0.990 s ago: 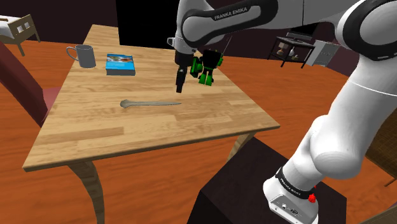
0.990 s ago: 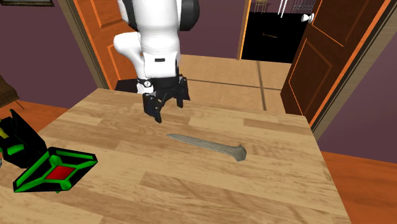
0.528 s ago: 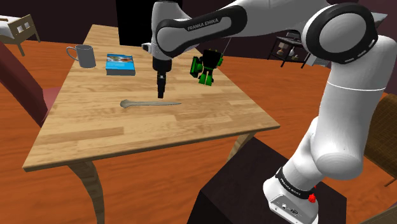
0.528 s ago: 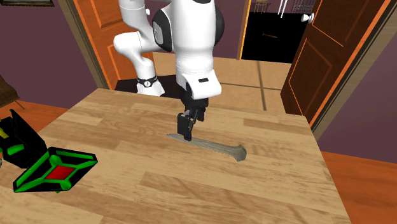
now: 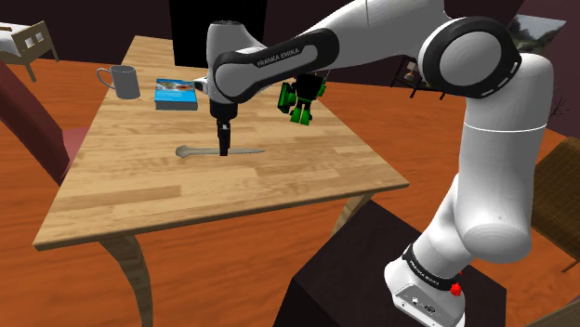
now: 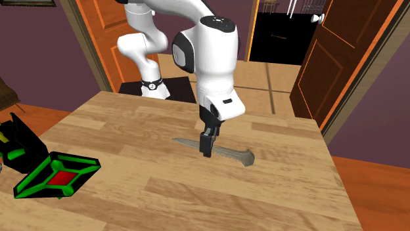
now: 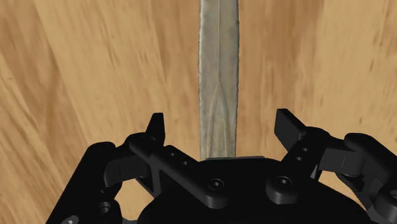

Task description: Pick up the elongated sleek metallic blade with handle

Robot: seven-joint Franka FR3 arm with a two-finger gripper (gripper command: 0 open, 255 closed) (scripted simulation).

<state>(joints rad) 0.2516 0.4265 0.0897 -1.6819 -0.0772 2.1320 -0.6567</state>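
**Straddling the knife (image 5: pixel 197 150), gripper (image 5: pixel 223 149) released**

Gripper points straight down at the table (image 5: pixel 139 200), over roughly the middle of the knife. In the wrist view my fingers (image 7: pixel 156 124) stand apart, one on each side of the blade (image 7: pixel 219 63). Neither touches it, so nothing is held. Can't tell whether the fingertips reach the wood.

Knife lies flat near the middle of the tabletop and looks dull grey. Its rounded handle end points to the shoulder view's left, its tip to that view's right. In the second exterior view the gripper (image 6: pixel 207 149) hides the knife's (image 6: pixel 231 155) mid part, and the thick end lies toward that view's right.

Other things on the table:
- A grey mug (image 5: pixel 120 81) sits at the far corner on the shoulder view's left.
- A blue-covered book (image 5: pixel 175 94) sits near the mug, well apart from the knife.
- A green-and-black toy (image 5: pixel 300 98) sits beyond my arm near the shoulder view's right edge of the table. In the second exterior view it is at the left (image 6: pixel 56 174), well apart from the knife.

Behind the table, orange doors (image 6: pixel 341 59) frame a black area (image 6: pixel 282 33).
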